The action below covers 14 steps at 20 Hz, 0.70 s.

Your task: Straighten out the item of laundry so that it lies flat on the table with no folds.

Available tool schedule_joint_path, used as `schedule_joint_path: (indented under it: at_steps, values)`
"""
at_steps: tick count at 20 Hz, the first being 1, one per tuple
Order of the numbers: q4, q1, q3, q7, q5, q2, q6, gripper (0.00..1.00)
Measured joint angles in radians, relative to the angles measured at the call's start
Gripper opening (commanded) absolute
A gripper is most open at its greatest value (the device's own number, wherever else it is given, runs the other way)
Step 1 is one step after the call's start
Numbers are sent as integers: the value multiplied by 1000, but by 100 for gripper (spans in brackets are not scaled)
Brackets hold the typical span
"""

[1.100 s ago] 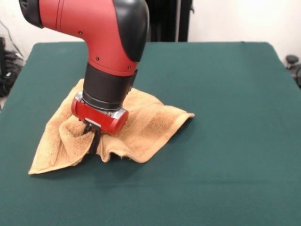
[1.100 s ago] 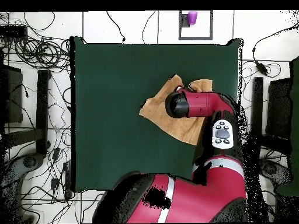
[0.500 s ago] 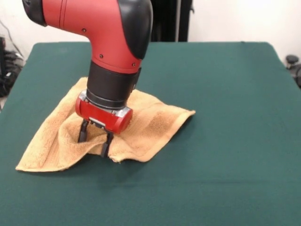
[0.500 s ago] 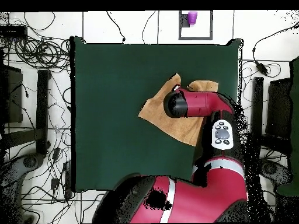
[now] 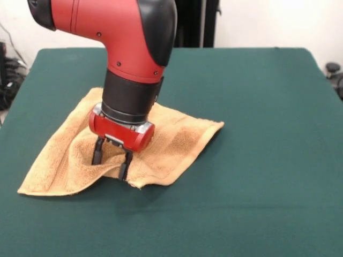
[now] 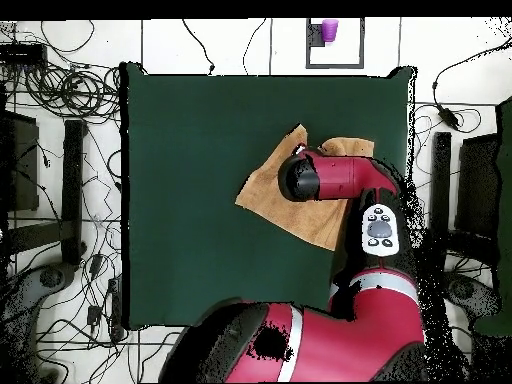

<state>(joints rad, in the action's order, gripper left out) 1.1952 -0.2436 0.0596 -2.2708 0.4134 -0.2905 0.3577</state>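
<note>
1. Nearest me in the front view, the towel (image 5: pixel 80 160) lies on the green table (image 5: pixel 257 160), toward one side of it rather than in the middle. Its near edge is curled up beside the gripper, running out to a corner well clear of it.
2. At the gripper itself, I see the two dark fingers (image 5: pixel 124 167) spread apart with nothing pinched between them. Their tips sit at or just above the cloth, over a shallow hollow with a ridge beside it.
3. Beyond the gripper, the towel reaches a far corner; a paler woven band (image 5: pixel 179 140) on that side runs smooth.
4. My judgement: the job is well along but unfinished. Most of the cloth is spread out, yet the bump under the gripper and the curled near edge beside it need flattening.
5. Hidden: the arm (image 5: pixel 128 48) covers the towel's middle in both views, so I cannot rule out folds beneath it. From overhead, only the towel (image 6: pixel 265 185) margins around the arm show, and the gripper is not visible there.
</note>
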Motion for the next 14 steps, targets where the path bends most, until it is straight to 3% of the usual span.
schedule_joint_path:
  at_steps: [8, 14]
  values:
    - [108, -40, -56, 1, 8, -113, 29, 100]
    - [225, -70, -98, 1, -23, -282, 181, 100]
